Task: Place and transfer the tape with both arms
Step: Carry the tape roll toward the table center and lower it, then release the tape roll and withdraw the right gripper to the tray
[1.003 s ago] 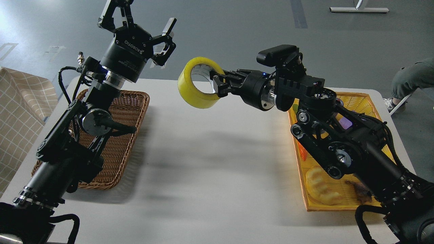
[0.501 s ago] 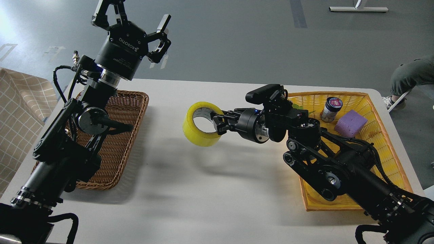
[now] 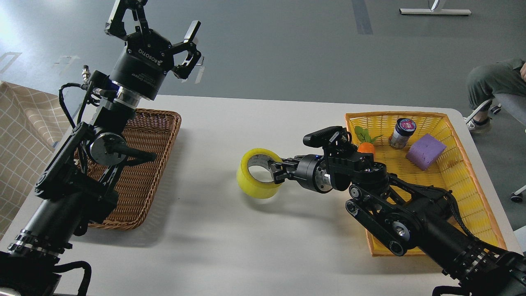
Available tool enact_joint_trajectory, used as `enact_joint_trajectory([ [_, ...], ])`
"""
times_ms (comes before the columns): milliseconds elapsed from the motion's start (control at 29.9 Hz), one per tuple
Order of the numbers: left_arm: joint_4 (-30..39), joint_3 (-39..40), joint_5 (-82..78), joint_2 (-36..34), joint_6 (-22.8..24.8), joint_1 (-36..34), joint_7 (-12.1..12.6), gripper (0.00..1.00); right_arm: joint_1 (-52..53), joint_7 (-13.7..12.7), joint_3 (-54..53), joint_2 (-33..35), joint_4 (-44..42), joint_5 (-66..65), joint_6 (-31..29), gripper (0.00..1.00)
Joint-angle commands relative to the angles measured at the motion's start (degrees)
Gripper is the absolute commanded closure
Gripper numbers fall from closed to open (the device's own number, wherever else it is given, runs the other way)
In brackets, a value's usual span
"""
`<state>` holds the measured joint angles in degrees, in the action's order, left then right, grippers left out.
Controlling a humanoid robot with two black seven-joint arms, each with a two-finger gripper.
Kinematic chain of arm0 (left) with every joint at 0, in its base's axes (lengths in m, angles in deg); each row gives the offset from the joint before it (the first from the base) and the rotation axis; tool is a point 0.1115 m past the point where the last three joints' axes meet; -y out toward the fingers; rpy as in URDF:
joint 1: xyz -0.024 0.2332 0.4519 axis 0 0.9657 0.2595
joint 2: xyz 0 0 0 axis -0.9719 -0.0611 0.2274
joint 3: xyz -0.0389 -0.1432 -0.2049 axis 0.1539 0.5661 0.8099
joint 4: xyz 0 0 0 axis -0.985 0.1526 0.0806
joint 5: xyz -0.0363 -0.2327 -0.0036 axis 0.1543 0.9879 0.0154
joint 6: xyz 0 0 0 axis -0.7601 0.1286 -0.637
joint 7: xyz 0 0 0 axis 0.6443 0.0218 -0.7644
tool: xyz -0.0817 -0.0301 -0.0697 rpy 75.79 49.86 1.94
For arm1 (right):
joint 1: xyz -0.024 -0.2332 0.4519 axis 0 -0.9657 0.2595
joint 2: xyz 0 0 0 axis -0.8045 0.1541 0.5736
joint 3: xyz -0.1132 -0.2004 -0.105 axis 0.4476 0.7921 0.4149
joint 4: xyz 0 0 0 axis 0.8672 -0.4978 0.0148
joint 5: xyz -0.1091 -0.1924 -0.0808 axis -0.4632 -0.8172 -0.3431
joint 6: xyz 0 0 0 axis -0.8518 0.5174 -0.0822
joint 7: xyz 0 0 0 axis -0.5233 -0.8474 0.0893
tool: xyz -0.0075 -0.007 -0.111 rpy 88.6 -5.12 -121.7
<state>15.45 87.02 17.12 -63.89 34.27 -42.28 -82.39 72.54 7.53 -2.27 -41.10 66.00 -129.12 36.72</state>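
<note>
The tape (image 3: 255,177), a yellow roll with a grey-white core, is low over the white table (image 3: 254,230) near its middle, at or just above the surface. My right gripper (image 3: 276,171) is shut on the roll's right wall, one finger inside the core. My left gripper (image 3: 158,25) is open and empty, raised high above the far end of the brown wicker basket (image 3: 141,172) at the left.
A yellow basket (image 3: 460,172) at the right holds a toy carrot (image 3: 365,146), a small jar (image 3: 400,132) and a purple sponge (image 3: 425,151). A person's leg (image 3: 489,82) and chair are at the far right. A checked cloth (image 3: 24,135) lies at the left edge.
My right arm has lowered the tape from high above the table down to its surface near the middle. My left gripper has drifted slightly left and stayed open.
</note>
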Motion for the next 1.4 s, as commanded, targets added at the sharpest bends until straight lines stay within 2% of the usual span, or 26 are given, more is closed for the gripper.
enact_joint_trajectory([
  [0, 0.0, 0.3, 0.1, -0.6, 0.0, 0.1, 0.0, 0.02, -1.2, 0.0, -0.1, 0.0, 0.0, 0.0, 0.0, 0.81],
  [602, 0.0, 1.2, 0.1, -1.3, 0.0, 0.9, -0.1, 0.02, -2.8, 0.1, -0.8, 0.0, -0.2, 0.0, 0.0, 0.74],
  [635, 0.0, 1.2, 0.1, -1.3, 0.0, 0.9, -0.1, 0.02, -2.8, 0.1, -0.8, 0.0, -0.3, 0.0, 0.0, 0.70],
  [668, 0.0, 1.2, 0.1, -1.3, 0.0, 0.9, -0.1, 0.02, -2.7, 0.1, -0.8, 0.0, -0.3, 0.0, 0.0, 0.60],
  [702, 0.0, 1.2, 0.1, -1.4, 0.0, 1.0, -0.1, 0.02, -2.8, 0.0, -0.8, 0.0, -0.3, 0.0, 0.0, 0.32],
  [735, 0.0, 1.2, 0.1, -1.4, 0.0, 1.0, -0.1, 0.02, -2.8, 0.0, -0.7, 0.0, -0.4, 0.0, 0.0, 0.23],
  [802, 0.0, 1.3, 0.1, -1.4, 0.0, 1.4, -0.1, 0.02, -2.8, 0.0, -0.7, 0.0, -1.1, 0.0, 0.0, 0.20],
  [869, 0.0, 1.3, 0.0, -1.4, 0.0, 1.4, 0.0, 0.02, -2.7, 0.0, -0.8, 0.0, -1.6, 0.0, 0.0, 0.10],
  [1170, 0.0, 1.2, 0.0, -2.3, 0.0, 1.5, -0.1, 0.02, -1.8, 0.0, -6.3, 0.0, -1.9, 0.0, 0.0, 0.02],
  [1370, 0.1, 1.2, 0.0, -2.3, 0.0, 1.6, -0.1, 0.02, 1.9, 0.0, -13.8, 0.0, -0.9, 0.0, 0.0, 0.02],
])
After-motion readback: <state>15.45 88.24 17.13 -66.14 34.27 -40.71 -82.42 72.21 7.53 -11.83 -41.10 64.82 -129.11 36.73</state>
